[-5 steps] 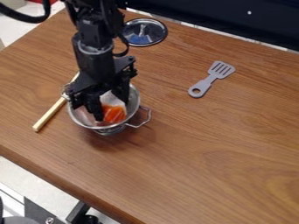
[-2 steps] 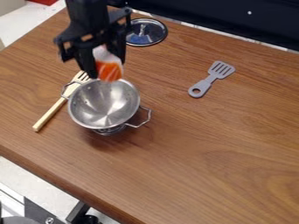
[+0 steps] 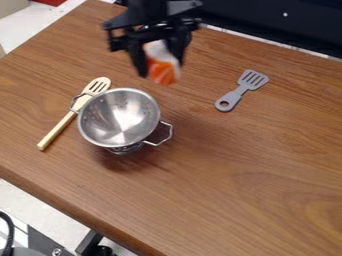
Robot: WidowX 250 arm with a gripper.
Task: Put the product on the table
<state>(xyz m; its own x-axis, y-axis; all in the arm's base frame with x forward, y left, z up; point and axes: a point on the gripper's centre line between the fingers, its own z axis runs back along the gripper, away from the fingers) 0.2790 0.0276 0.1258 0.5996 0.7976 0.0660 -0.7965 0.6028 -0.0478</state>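
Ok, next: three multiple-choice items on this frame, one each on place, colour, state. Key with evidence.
1. Where is the gray spatula?
A) In the colander
B) On the table, right of the colander in the view
C) Off the table

2. What colours is the product?
A) Green and black
B) Blue and yellow
C) Orange and white

3. State of the product?
A) Held by the gripper
B) Lying on the table
C) Lying in the colander

Key:
1 B: it lies flat on the wood.
2 C: orange below, white above.
3 A: it hangs between the fingers.
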